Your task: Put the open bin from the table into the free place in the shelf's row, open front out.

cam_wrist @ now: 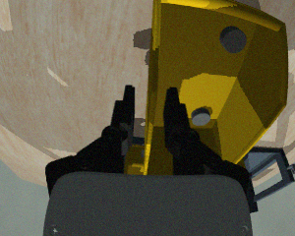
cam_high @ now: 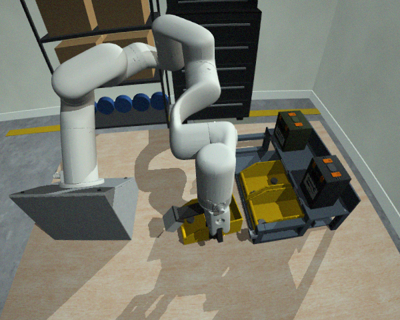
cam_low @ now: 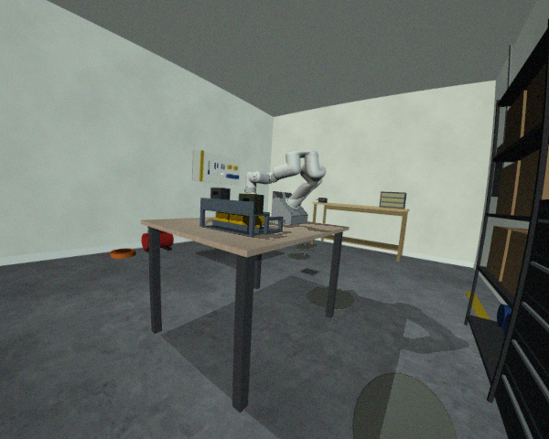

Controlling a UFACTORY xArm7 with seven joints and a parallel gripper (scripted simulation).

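The yellow open bin (cam_high: 195,235) (cam_wrist: 258,79) stands on the table in front of the shelf. Its round grey parts show inside in the wrist view (cam_wrist: 233,40). My gripper (cam_high: 218,237) (cam_wrist: 149,98) is partly open and points down over one side wall of the bin. In the wrist view one finger is outside that wall and the other inside, with gaps beside the wall. The shelf (cam_high: 279,227) (cam_low: 227,204) holds two yellow bins (cam_high: 271,169) (cam_high: 274,207) side by side. The free place (cam_high: 245,159) is beside them, partly hidden by my arm.
A dark green box (cam_high: 295,132) (cam_low: 251,202) and a black box (cam_high: 326,182) (cam_low: 220,193) stand on the shelf's upper board (cam_high: 297,159), behind the bins. The shelf's end frame (cam_high: 252,137) rises past the free place. A grey wedge base (cam_high: 83,215) carries the arm.
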